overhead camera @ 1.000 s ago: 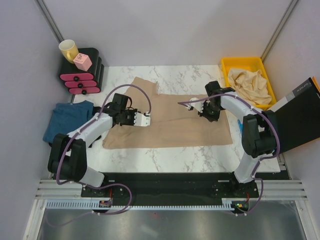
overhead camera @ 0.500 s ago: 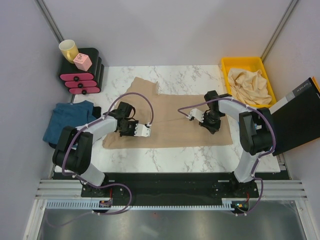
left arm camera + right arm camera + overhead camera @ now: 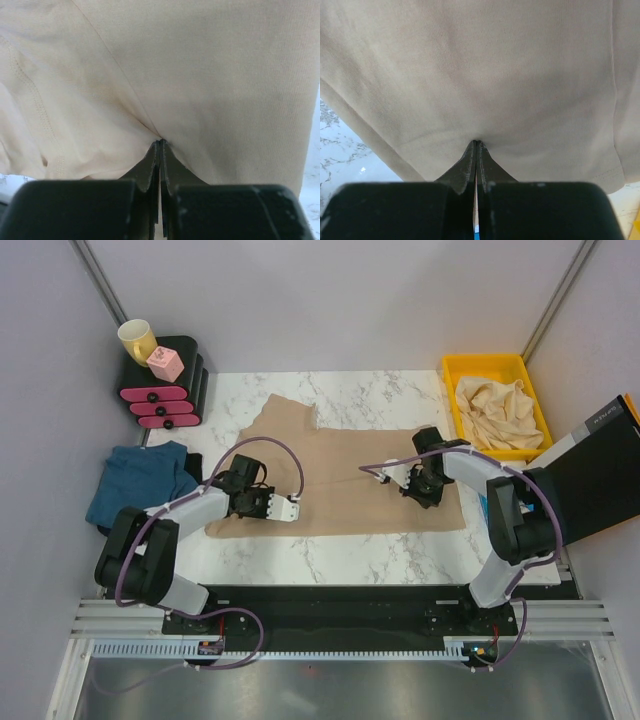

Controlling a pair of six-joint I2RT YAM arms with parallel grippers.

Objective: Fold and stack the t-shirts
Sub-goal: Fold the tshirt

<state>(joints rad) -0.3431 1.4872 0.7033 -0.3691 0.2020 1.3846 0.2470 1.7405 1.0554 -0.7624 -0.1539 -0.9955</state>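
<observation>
Tan cotton is lying spread across the middle of the marble table (image 3: 330, 540): one t-shirt (image 3: 350, 465) is stretching its long axis between the table's left and right edges. One sleeve is pointing toward the far left corner, and a straight hem is facing the right edge.

The left gripper (image 3: 295, 508) is pressing down on the shirt's near left part, close to its near border. Its wrist view is showing the jaws together with a small peak of cloth caught between them and creases running out from the pinch. The right gripper (image 3: 398, 477) is sitting near the hem end, a little farther from the near edge. It is likewise clamping a nip of the same fabric, with bare marble showing at the lower left of its wrist view.

The two claws are pointing toward each other along the shirt's length, so the body of the cloth is lying between them and beyond them toward the far edge. Each arm is working the end nearer to it. The coming fold is probably depending on that line between the pinches, since lifting unevenly would likely be skewing the crease off the long axis.

A teal-blue shirt (image 3: 135, 480) is lying at the left edge, and beige tees are filling a yellow bin (image 3: 455, 368) at the far right corner.
</observation>
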